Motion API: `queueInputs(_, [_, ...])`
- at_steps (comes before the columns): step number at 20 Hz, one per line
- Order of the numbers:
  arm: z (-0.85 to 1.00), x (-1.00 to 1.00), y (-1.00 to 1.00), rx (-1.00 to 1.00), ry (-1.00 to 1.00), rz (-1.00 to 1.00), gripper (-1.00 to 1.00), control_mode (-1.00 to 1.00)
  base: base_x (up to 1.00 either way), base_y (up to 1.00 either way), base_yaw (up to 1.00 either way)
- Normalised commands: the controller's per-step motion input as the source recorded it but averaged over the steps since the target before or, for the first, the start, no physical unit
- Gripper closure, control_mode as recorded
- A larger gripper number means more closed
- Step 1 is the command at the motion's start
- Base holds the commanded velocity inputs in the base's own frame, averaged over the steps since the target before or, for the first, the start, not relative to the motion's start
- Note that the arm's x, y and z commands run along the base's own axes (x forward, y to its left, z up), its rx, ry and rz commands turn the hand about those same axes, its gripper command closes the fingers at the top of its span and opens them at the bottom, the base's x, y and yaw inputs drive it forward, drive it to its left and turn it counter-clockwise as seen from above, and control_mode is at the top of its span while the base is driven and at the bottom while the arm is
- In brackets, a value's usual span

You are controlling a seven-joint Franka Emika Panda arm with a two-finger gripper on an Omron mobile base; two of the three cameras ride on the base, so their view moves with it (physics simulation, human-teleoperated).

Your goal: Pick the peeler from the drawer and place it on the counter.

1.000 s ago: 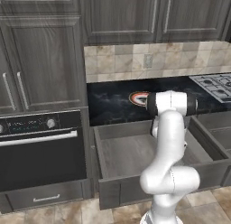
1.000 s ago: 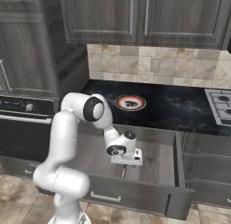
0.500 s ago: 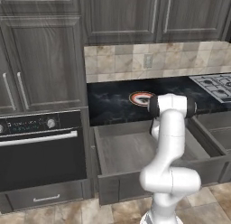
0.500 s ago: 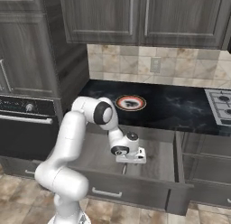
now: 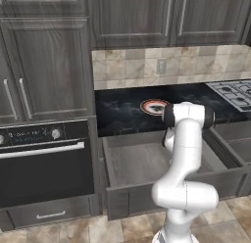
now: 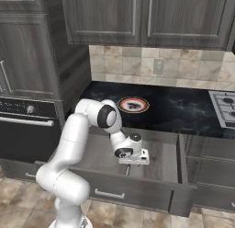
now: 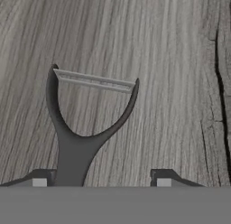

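Peeler point(image 7: 76, 128) lies flat on the light wood-grain floor of the drawer point(image 6: 170, 160), a Y-shaped grey tool with its pale blade strip spanning the two prongs of the fork and its handle running down toward the pincer point(image 7: 100, 178). The pincer hangs low inside the pulled-out drawer, pointing down at the floor — in the hand view its two dark fingertips point(image 7: 39, 177) rise on either side, the left one just beside the peeler's handle, the right one well apart from it. The jaws stand parted with the handle between them; whether either tip already touches the handle I cannot tell. In the right base view the pincer point(image 6: 127, 169) sits near the middle of the drawer, below the front edge of the worktop point(image 6: 183, 107). On that black veined worktop, behind the drawer, rests a round red-rimmed plate point(image 6: 133, 104) — well apart from the peeler. To the drawer's left stands a dark oven point(image 5: 44, 154).
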Motion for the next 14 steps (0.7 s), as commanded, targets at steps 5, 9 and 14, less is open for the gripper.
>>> queueInputs(5, [-0.53, -0.80, -0.11, 0.02, 0.04, -0.01, 1.00, -1.00, 0.00, 0.00, 0.00])
queueInputs(9, [-0.39, -0.36, -0.01, 0.01, 0.07, -0.01, 1.00, -1.00, 0.00, 0.00, 0.00])
queueInputs(14, [-0.14, -0.09, 0.00, 0.00, 0.02, 0.00, 1.00, -1.00, 0.00, 0.00, 0.00])
